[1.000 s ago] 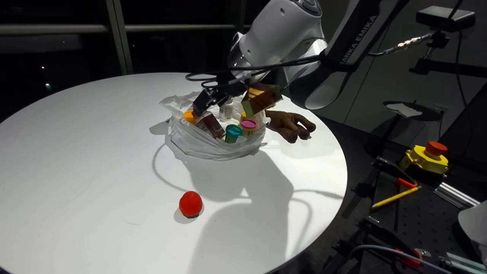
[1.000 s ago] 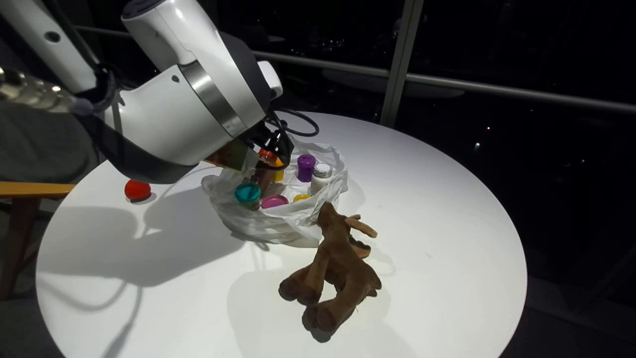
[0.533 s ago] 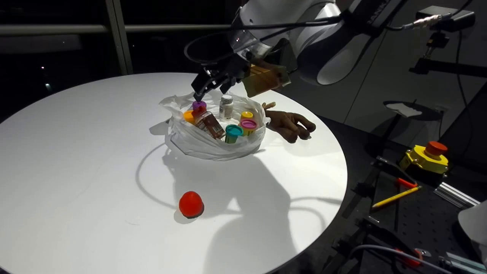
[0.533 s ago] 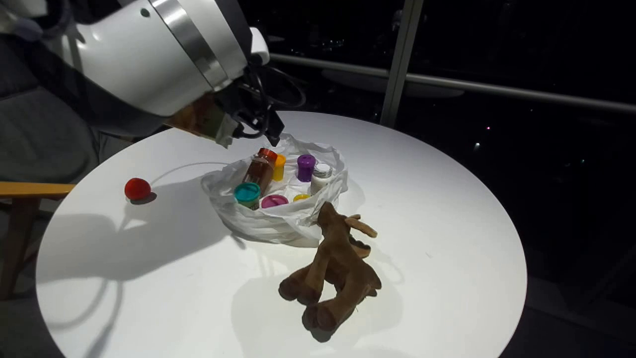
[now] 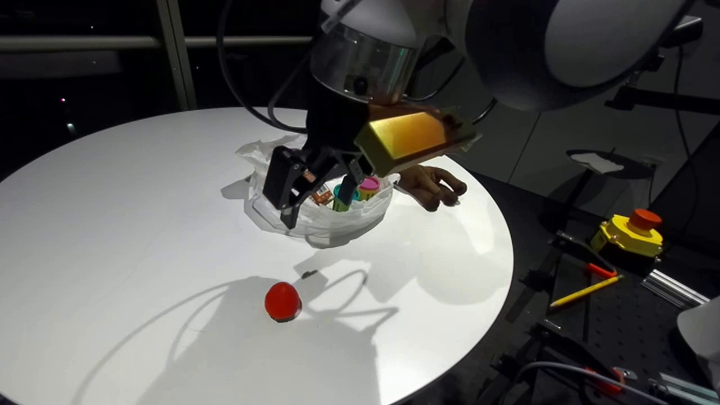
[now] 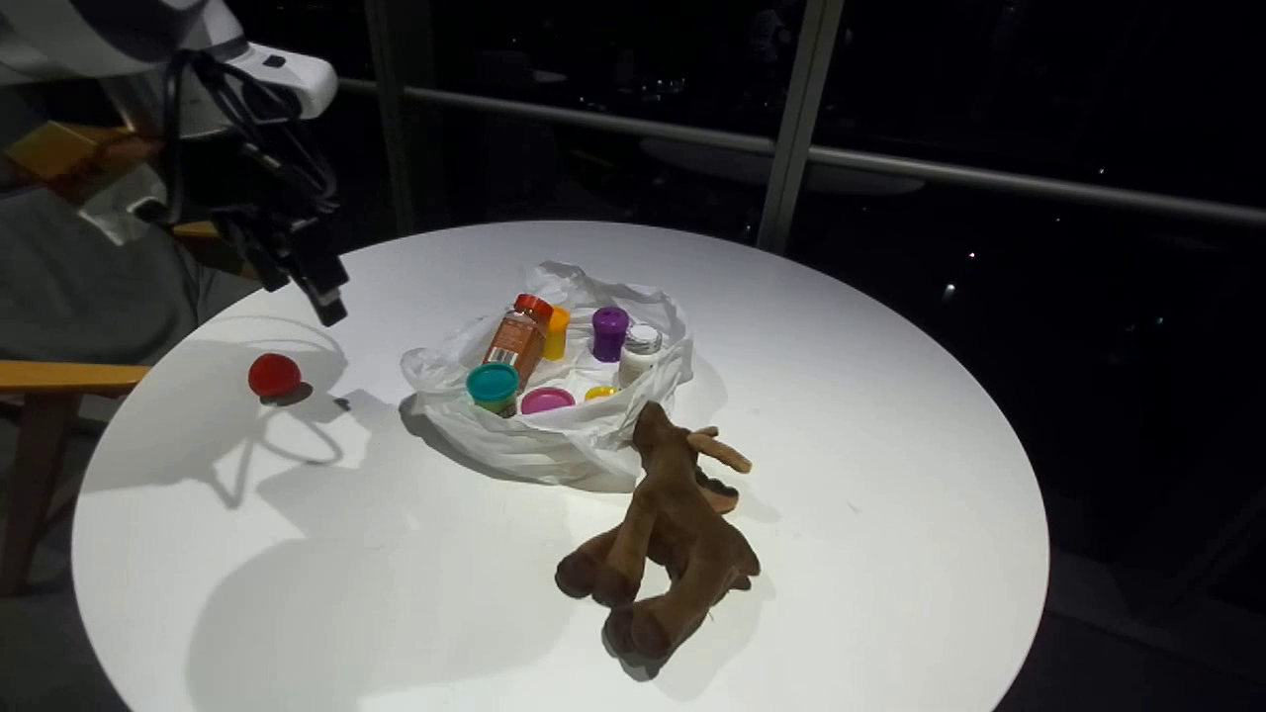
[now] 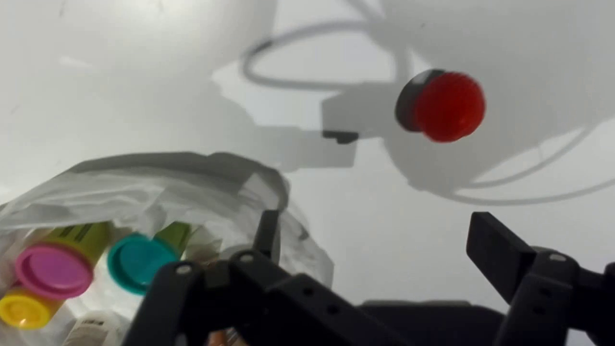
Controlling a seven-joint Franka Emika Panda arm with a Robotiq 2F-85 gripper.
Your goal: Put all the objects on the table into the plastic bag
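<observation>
My open gripper [image 7: 377,233] hangs above the table with nothing between its fingers. A red ball [image 7: 451,106] rests on the white table [image 6: 870,554], beyond the fingertips in the wrist view. In both exterior views the translucent plastic bag [image 6: 539,450] lies spread open. Inside it stand a purple jar [image 6: 609,334], an orange-yellow jar [image 6: 557,334], a white-capped bottle [image 6: 640,354], a leaning red-brown bottle [image 6: 517,341], and jars with teal [image 6: 493,384], pink [image 7: 55,271] and yellow [image 7: 24,308] lids. A brown plush toy [image 6: 682,514] lies outside, against the bag's edge.
A gold box [image 5: 410,135] is fixed to the arm's wrist, with loose cables looping beside it. A wooden chair arm [image 6: 69,377] stands near the table's edge. Off the table are a yellow emergency stop with a red button [image 5: 644,219] and a pencil [image 5: 586,291].
My gripper has moved away from over the purple jar, across the bag toward the red ball's side, turning to point downward. The ball, bag and toy have stayed put.
</observation>
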